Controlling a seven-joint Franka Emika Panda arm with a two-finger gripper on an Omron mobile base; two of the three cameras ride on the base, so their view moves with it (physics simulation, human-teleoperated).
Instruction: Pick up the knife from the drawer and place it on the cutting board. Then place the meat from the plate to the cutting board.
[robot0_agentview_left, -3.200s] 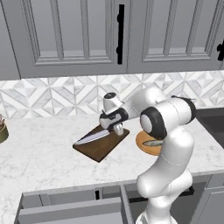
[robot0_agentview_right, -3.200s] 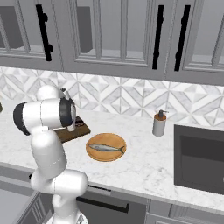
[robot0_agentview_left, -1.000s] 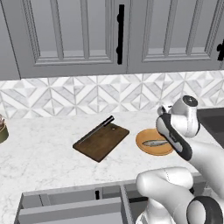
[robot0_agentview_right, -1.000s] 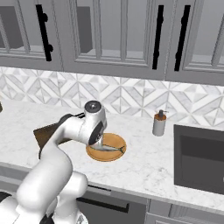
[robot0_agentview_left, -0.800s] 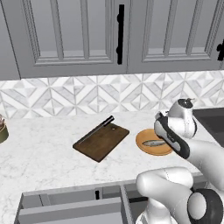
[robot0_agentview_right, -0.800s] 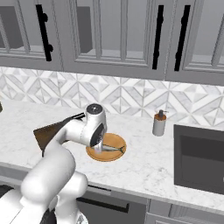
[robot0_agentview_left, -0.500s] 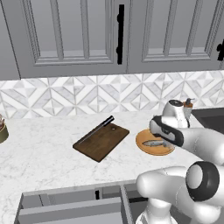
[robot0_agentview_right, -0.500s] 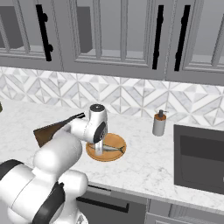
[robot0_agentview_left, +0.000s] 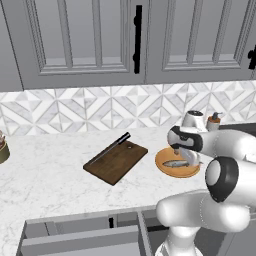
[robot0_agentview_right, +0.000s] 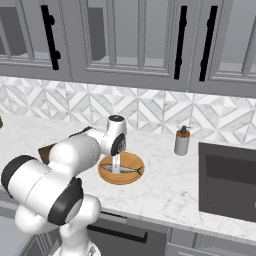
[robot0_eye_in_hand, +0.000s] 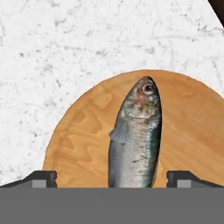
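Observation:
The meat, a small silvery-grey fish, lies on the round orange-tan plate. My gripper is open, pointing down right above the plate, with one fingertip on each side of the fish. In the left base view the gripper hangs over the plate and the meat. The knife rests along the far left edge of the dark brown cutting board. The grey drawer stands open below the counter. From the right, the gripper stands over the meat on the plate.
A soap dispenser stands on the counter right of the plate. A dark sink lies at the far right. An olive-green pot sits at the counter's left edge. Grey wall cabinets hang above.
The arm left the knife on the cutting board and swung right to the plate. Over the last second the open hand came down over the meat.

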